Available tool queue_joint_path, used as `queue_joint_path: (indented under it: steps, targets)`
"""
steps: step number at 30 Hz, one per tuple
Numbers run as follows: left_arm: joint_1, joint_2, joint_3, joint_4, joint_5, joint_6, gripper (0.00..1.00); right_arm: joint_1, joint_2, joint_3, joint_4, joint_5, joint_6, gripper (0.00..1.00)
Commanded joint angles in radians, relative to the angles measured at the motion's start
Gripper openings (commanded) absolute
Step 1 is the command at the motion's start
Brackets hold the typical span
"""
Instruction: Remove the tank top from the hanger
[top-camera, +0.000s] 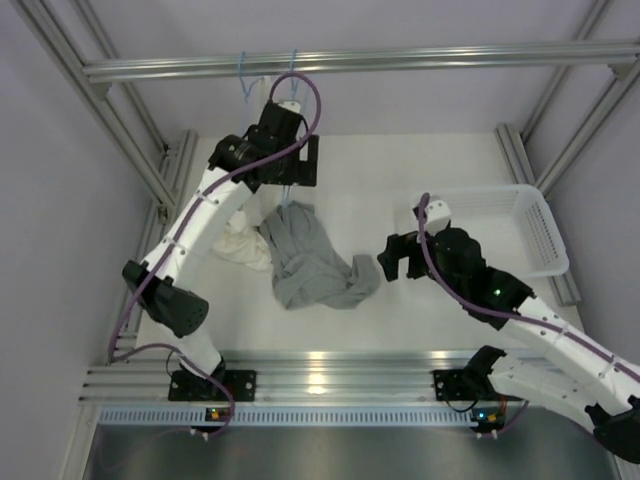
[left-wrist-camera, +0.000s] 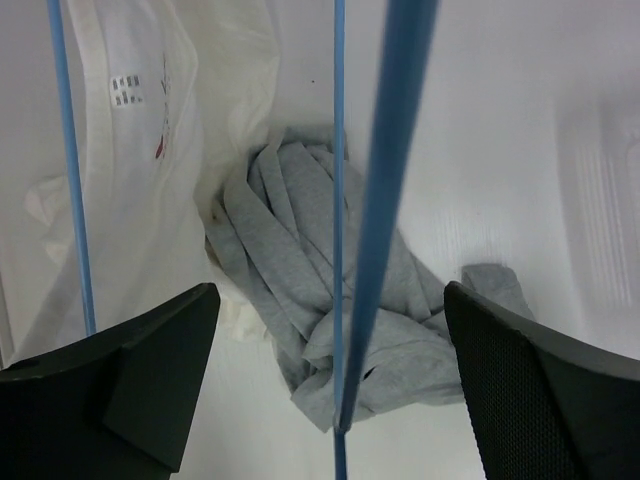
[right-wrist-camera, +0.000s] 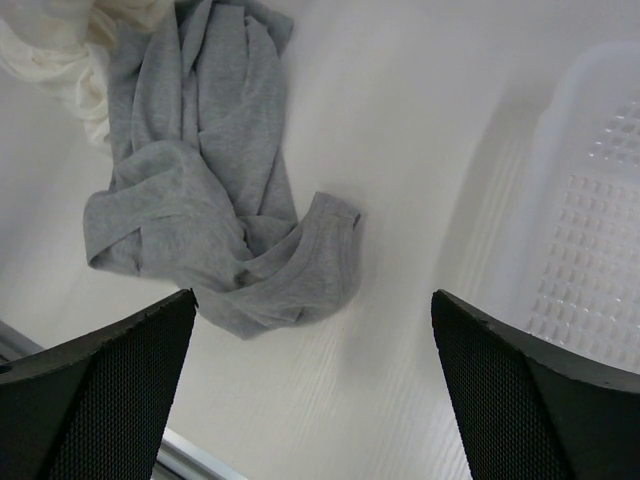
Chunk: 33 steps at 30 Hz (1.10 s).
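The grey tank top (top-camera: 312, 262) lies crumpled on the white table. It also shows in the left wrist view (left-wrist-camera: 290, 260) and the right wrist view (right-wrist-camera: 200, 200). A light-blue hanger (left-wrist-camera: 390, 190) hangs bare from the rail, its hook (top-camera: 293, 62) on the bar. Its frame passes between the fingers of my left gripper (top-camera: 298, 165), which is open high above the heap. I cannot tell whether the hanger touches the fabric. My right gripper (top-camera: 393, 258) is open and empty just right of the tank top's edge, well above the table.
A second light-blue hanger (left-wrist-camera: 68, 170) carries a cream-white garment (top-camera: 245, 245) that drapes onto the table left of the tank top. A white basket (top-camera: 535, 235) stands at the right. The metal rail (top-camera: 400, 58) crosses the back.
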Motion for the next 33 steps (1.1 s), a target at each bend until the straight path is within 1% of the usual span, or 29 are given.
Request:
queue_joint_path:
  steps: [1, 3, 4, 5, 6, 8, 9, 10, 11, 12, 13, 14, 15, 16, 18, 19, 20, 21, 22, 23, 25, 29, 33]
  targets:
    - [0.000, -0.208, -0.129, 0.063, 0.050, -0.015, 0.99, 0.014, 0.039, -0.019, 0.126, -0.095, -0.027, 0.99]
    - [0.002, -0.278, -0.217, 0.120, 0.071, -0.020, 0.99, 0.013, 0.061, -0.023, 0.152, -0.094, -0.017, 0.99]
    - [0.000, -0.339, -0.254, 0.131, 0.075, -0.023, 0.99, 0.013, 0.064, -0.025, 0.160, -0.092, -0.016, 0.99]
    - [0.000, -0.367, -0.319, 0.138, 0.078, -0.031, 0.99, 0.013, 0.069, -0.026, 0.169, -0.097, -0.016, 0.99]
    - [0.000, -0.399, -0.352, 0.150, 0.085, -0.037, 0.99, 0.013, 0.075, -0.026, 0.182, -0.104, -0.017, 0.99]
    - [0.002, -0.496, -0.416, 0.164, 0.094, -0.049, 0.99, 0.013, 0.122, -0.019, 0.202, -0.166, -0.039, 0.99]
    - [0.000, -0.532, -0.488, 0.187, 0.123, -0.054, 0.99, 0.013, 0.145, -0.017, 0.224, -0.186, -0.045, 0.99]
    - [0.002, -0.610, -0.522, 0.201, 0.145, -0.055, 0.99, 0.014, 0.198, -0.008, 0.235, -0.218, -0.051, 0.99]
    - [0.002, -0.650, -0.559, 0.218, 0.165, -0.055, 0.99, 0.019, 0.228, -0.002, 0.244, -0.226, -0.057, 0.99]
    - [0.000, -0.689, -0.618, 0.241, 0.186, -0.054, 0.99, 0.025, 0.254, 0.004, 0.252, -0.226, -0.059, 0.99]
    - [0.002, -0.762, -0.646, 0.255, 0.244, -0.049, 0.99, 0.034, 0.280, 0.010, 0.274, -0.223, -0.063, 0.99]
    - [0.002, -0.801, -0.677, 0.270, 0.275, -0.042, 0.99, 0.057, 0.326, 0.023, 0.288, -0.221, -0.077, 0.99]
    - [0.000, -0.842, -0.746, 0.290, 0.295, -0.017, 0.99, 0.072, 0.351, 0.030, 0.302, -0.209, -0.085, 0.99]
    - [0.002, -0.932, -0.784, 0.340, 0.356, -0.005, 0.99, 0.106, 0.406, 0.052, 0.322, -0.184, -0.096, 0.99]
    - [0.000, -1.023, -0.861, 0.387, 0.355, 0.023, 0.99, 0.146, 0.466, 0.079, 0.333, -0.145, -0.143, 0.99]
    - [0.002, -1.118, -0.934, 0.431, 0.348, 0.032, 0.99, 0.181, 0.521, 0.102, 0.339, -0.100, -0.171, 0.99]
    - [0.000, -1.164, -0.973, 0.453, 0.329, 0.041, 0.99, 0.194, 0.547, 0.110, 0.366, -0.091, -0.180, 0.99]
    - [0.000, -1.215, -1.008, 0.474, 0.314, 0.047, 0.99, 0.201, 0.570, 0.116, 0.377, -0.086, -0.189, 0.99]
    - [0.000, -1.300, -1.074, 0.494, 0.308, 0.046, 0.99, 0.204, 0.616, 0.127, 0.414, -0.103, -0.201, 0.99]
    - [0.002, -1.336, -1.099, 0.522, 0.261, 0.049, 0.99, 0.204, 0.638, 0.130, 0.463, -0.115, -0.209, 0.99]
    - [0.000, -1.420, -1.139, 0.539, 0.237, 0.054, 0.99, 0.204, 0.703, 0.148, 0.500, -0.121, -0.227, 0.99]
    - [0.002, -1.502, -1.219, 0.565, 0.225, 0.070, 0.99, 0.204, 0.831, 0.214, 0.528, -0.146, -0.280, 0.99]
    - [0.002, -1.538, -1.242, 0.582, 0.208, 0.083, 0.99, 0.206, 0.918, 0.241, 0.592, -0.170, -0.278, 1.00]
